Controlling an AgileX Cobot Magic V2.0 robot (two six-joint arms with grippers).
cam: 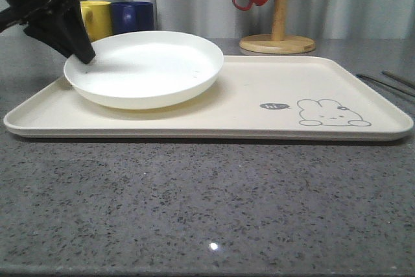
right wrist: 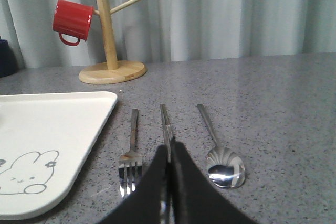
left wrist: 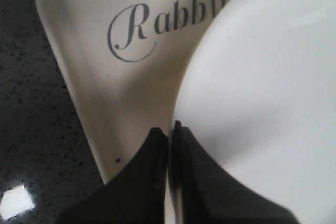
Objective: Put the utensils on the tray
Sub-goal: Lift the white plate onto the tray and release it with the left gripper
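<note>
Gripping the left rim of the white plate [left wrist: 262,87], the left tool [left wrist: 169,132] has its jaws pinched narrow on it; the plate is held tilted just above the cream tray [cam: 272,115]. On the grey desk [right wrist: 273,93] beside the tray lie the fork [right wrist: 131,161], chopsticks [right wrist: 165,121] and spoon [right wrist: 223,166]. The right tool [right wrist: 169,153] is shut on nothing.

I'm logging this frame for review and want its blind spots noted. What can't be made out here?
- Silver metal chopsticks: near ends hidden behind the right end effector in the right wrist view.
- Round white plate: rim at the pinch point hidden by the left end effector in the left wrist view.
- Grey "Rabbit" script: last letter covered by the plate.
</note>
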